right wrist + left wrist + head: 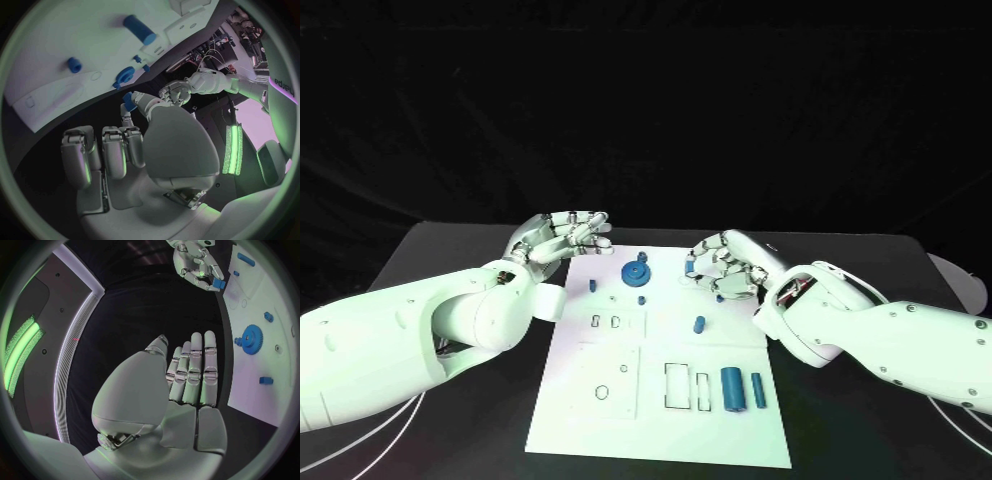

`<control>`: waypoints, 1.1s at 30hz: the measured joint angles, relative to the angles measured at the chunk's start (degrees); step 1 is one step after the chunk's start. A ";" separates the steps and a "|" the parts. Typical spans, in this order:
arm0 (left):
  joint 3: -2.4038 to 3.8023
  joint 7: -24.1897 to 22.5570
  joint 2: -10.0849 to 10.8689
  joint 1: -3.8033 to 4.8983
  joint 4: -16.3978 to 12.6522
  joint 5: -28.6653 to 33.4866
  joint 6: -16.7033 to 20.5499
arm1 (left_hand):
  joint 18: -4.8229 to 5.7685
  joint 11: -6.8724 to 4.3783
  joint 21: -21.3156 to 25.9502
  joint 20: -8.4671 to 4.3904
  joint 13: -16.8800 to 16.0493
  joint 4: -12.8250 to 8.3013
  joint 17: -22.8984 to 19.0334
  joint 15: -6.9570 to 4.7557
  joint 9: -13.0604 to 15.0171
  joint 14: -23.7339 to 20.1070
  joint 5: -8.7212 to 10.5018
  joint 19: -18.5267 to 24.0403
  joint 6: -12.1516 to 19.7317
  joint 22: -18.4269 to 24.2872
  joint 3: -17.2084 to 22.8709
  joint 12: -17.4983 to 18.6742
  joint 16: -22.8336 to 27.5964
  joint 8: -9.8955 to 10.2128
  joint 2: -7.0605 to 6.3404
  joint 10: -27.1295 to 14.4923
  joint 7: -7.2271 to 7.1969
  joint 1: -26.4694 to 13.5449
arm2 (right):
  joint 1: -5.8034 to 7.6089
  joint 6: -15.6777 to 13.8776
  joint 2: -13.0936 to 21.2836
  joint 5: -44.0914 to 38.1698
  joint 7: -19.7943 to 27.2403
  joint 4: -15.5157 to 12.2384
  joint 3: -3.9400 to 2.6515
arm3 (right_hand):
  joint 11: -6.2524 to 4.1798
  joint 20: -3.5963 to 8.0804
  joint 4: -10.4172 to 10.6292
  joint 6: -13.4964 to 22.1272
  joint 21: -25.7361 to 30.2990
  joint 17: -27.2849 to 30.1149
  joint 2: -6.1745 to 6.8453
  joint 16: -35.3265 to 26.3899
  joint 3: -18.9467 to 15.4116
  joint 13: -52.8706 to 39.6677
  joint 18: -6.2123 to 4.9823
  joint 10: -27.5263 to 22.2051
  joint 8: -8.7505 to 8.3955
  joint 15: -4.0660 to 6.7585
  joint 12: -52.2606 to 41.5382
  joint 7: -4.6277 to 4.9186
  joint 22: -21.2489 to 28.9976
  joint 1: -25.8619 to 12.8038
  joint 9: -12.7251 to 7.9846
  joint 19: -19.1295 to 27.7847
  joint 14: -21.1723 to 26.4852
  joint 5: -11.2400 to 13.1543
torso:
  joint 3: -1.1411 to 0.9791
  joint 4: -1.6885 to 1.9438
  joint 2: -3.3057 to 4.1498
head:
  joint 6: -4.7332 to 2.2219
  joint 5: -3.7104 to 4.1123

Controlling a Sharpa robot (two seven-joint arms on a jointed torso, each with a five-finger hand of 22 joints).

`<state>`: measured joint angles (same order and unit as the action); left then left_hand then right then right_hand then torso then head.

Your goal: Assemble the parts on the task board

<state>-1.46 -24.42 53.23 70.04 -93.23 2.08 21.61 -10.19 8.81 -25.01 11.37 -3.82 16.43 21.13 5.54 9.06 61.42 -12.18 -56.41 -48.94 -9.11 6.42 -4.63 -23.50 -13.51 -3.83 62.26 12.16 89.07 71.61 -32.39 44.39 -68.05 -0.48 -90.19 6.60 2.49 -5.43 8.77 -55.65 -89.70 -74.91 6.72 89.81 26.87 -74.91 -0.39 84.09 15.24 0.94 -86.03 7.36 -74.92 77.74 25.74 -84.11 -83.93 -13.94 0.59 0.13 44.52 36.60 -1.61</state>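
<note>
The right hand [723,266] is hovering over the upper right part of the task board [574,425], in the middle of the head view, and it is pinching a small blue part [689,267] between thumb and a fingertip. The same pinch is showing in the left wrist view, where the blue piece [218,284] is sitting at the fingertips of the right hand [197,262], and in the right wrist view, where the part [128,100] is rising above the thumb. Its long axis I cannot tell; it looks short and stubby.

The relation that matters: the held part is lying just to the right of the blue gear [635,273], which is sitting on the board near its upper middle, and above a small blue peg [700,324] lower on the board. So the seat for the piece, as I judge it, is lying below and slightly left of the right hand, near the gear. The left hand is about as near to the gear as the right.

The left hand [564,238] is hanging at the board's upper left corner, above the counter [430,250], holding nothing; in the left wrist view its fingers [195,375] are lying straight and side by side, palm turned toward the board.

Two longer blue cylinders [731,386] are lying side by side near the board's lower right, well apart from both hands.
</note>
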 measured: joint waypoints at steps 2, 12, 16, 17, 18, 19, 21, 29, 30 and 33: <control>0.00 0.00 -0.09 -0.01 0.37 0.00 0.00 | 0.00 0.00 0.00 0.00 0.00 0.00 0.00 0.00 0.00 0.00 0.00 0.00 0.00 0.00 0.00 0.00 0.00 0.00 0.00 0.00 0.00 0.00 | 0.00 0.06 -1.74 -0.77 -1.11 -0.28 0.17 | 0.00 0.00 0.00 0.01 0.00 0.00 0.00 0.00 0.00 0.00 0.00 0.00 0.00 0.00 0.00 -0.01 0.00 0.00 0.00 0.00 0.00 -0.01 | 0.08 0.03 -0.07 | 0.18 -0.47; 0.00 0.01 -0.71 0.00 1.10 0.00 -0.02 | 0.00 0.00 0.00 0.00 0.00 0.00 -0.01 0.00 0.00 0.00 0.00 0.00 0.00 0.00 0.00 0.00 0.00 0.00 0.00 0.00 0.00 0.00 | -1.41 0.09 -9.11 -6.45 -5.09 0.99 1.01 | 0.00 0.20 0.01 0.11 0.00 0.00 -0.06 0.00 0.00 0.00 0.00 0.00 0.00 0.00 0.00 -0.10 0.01 -0.10 0.00 0.21 0.00 -0.33 | 0.34 0.06 -0.36 | 0.90 -1.52; 0.00 0.02 -0.83 0.00 1.13 0.00 -0.02 | 0.00 0.00 0.00 0.00 0.00 0.00 -0.01 0.00 0.00 0.00 0.00 0.00 0.00 0.00 0.00 0.00 0.00 0.00 0.00 0.00 0.00 0.00 | -2.09 0.24 -11.26 -8.63 -6.31 1.76 1.26 | 0.01 0.20 0.02 0.12 0.00 0.01 -0.06 0.00 0.01 0.01 0.00 0.00 0.00 0.00 0.00 -0.11 0.01 -0.41 0.00 0.21 0.00 -0.34 | 0.41 0.07 -0.38 | 1.14 -1.70; 0.00 0.02 -0.86 0.00 1.14 0.00 -0.02 | 0.00 0.00 0.00 0.00 0.00 0.00 -0.01 0.00 0.00 0.00 0.00 0.00 0.00 0.00 0.00 0.00 0.00 0.00 0.00 0.00 0.00 0.00 | -2.23 0.34 -11.66 -9.09 -6.60 1.97 1.31 | 0.00 0.20 0.09 0.13 0.00 0.01 0.00 0.00 0.07 0.01 0.00 0.00 0.00 0.00 0.00 -0.13 0.01 -0.47 0.00 0.21 0.00 -0.34 | 0.41 0.08 -0.38 | 1.22 -1.75; 0.00 0.02 -0.88 0.00 1.14 0.00 -0.03 | 0.00 0.00 0.00 0.00 0.00 0.00 0.00 0.00 0.00 0.00 0.00 0.00 0.00 0.00 0.00 0.00 0.00 0.00 0.00 0.00 0.00 0.00 | -2.37 0.47 -12.07 -9.54 -6.89 2.21 1.36 | 0.01 0.20 0.09 0.20 0.00 0.01 0.01 0.00 0.08 0.01 0.00 0.00 0.00 0.00 0.00 -0.19 0.01 -0.49 0.00 0.21 0.00 -0.34 | 0.41 0.10 -0.38 | 1.29 -1.78; 0.00 0.03 -0.88 0.00 1.14 0.00 -0.03 | 0.00 0.00 0.00 0.00 0.00 0.00 0.03 0.00 0.00 0.00 0.00 0.00 0.00 0.00 0.00 0.00 0.00 0.00 0.00 0.00 0.00 0.00 | -2.53 0.71 -12.57 -10.11 -7.28 2.46 1.41 | 0.01 0.20 0.10 0.20 0.00 0.01 0.01 0.00 0.08 0.01 0.00 0.00 0.00 0.00 0.00 -0.19 0.01 -0.49 0.00 0.21 0.00 -0.34 | 0.41 0.11 -0.38 | 1.32 -1.80; 0.00 0.03 -0.90 0.00 1.15 0.00 -0.03 | 0.00 0.00 0.00 0.00 0.00 0.00 0.04 0.00 0.00 0.00 0.00 0.00 0.00 0.00 0.00 0.00 0.00 0.00 0.00 0.00 0.00 0.00 | -2.74 1.18 -13.20 -10.89 -7.85 2.80 1.51 | 0.01 0.20 0.19 0.21 0.00 0.01 0.03 0.00 0.18 0.01 0.00 0.00 0.00 0.00 0.00 -0.20 0.01 -0.77 0.00 0.21 0.00 -0.34 | 0.41 0.13 -0.38 | 1.42 -1.85; 0.00 0.05 -0.97 0.00 1.11 0.00 -0.06 | -0.01 0.00 0.00 0.00 0.00 0.01 0.09 0.00 -0.05 0.00 0.00 0.00 0.00 0.00 0.32 0.21 0.00 0.00 0.00 0.00 0.00 0.00 | -3.56 3.63 -14.45 -13.55 -9.94 3.55 1.78 | 0.01 0.20 0.24 0.22 0.01 0.01 0.24 0.00 0.22 -0.04 0.00 0.00 0.00 0.21 0.00 -0.20 -0.02 -1.30 0.00 0.21 -0.21 -0.11 | 0.35 0.12 -0.37 | 1.68 -2.10; 0.00 0.05 -0.97 0.00 1.11 0.00 -0.06 | 0.00 0.00 0.00 0.00 0.00 0.01 0.09 0.00 -0.05 0.00 0.00 0.00 0.00 0.00 0.32 0.21 0.00 0.00 0.00 0.00 0.00 0.00 | -3.68 3.95 -14.57 -13.87 -10.19 3.60 1.82 | 0.01 0.20 0.24 0.22 0.01 0.01 0.24 0.00 0.22 -0.04 0.00 0.00 0.00 0.21 0.00 -0.20 -0.03 -1.30 0.00 0.21 -0.21 -0.11 | 0.35 0.10 -0.37 | 1.71 -2.14; 0.00 0.06 -0.98 0.00 1.10 0.00 -0.07 | 0.00 0.00 0.00 0.00 0.00 0.01 0.09 0.00 -0.05 0.00 0.00 0.00 0.00 0.00 0.32 0.21 0.00 0.00 0.00 0.00 0.00 0.00 | -3.88 4.62 -14.85 -14.52 -10.67 3.80 1.84 | 0.01 0.20 0.25 0.22 0.01 0.01 0.24 0.00 0.22 -0.04 0.00 0.00 0.00 0.21 0.00 -0.21 -0.03 -1.30 0.00 0.21 -0.21 -0.10 | 0.32 0.07 -0.36 | 1.78 -2.17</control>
<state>-1.46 -24.36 52.26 70.05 -92.13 2.08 21.53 -10.20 8.81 -25.01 11.37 -3.82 16.44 21.22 5.55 9.01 61.42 -12.18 -56.41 -48.94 -9.11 6.75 -4.43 -23.50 -13.51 -3.83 62.26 12.16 89.06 67.74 -27.77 29.54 -82.57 -11.15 -86.39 8.44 2.50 -5.23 9.02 -55.43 -89.70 -74.90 6.96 89.80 27.10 -74.95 -0.39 84.08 15.24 1.14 -86.03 7.15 -74.95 76.44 25.74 -83.90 -84.14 -14.04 0.91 0.20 44.17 38.38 -3.78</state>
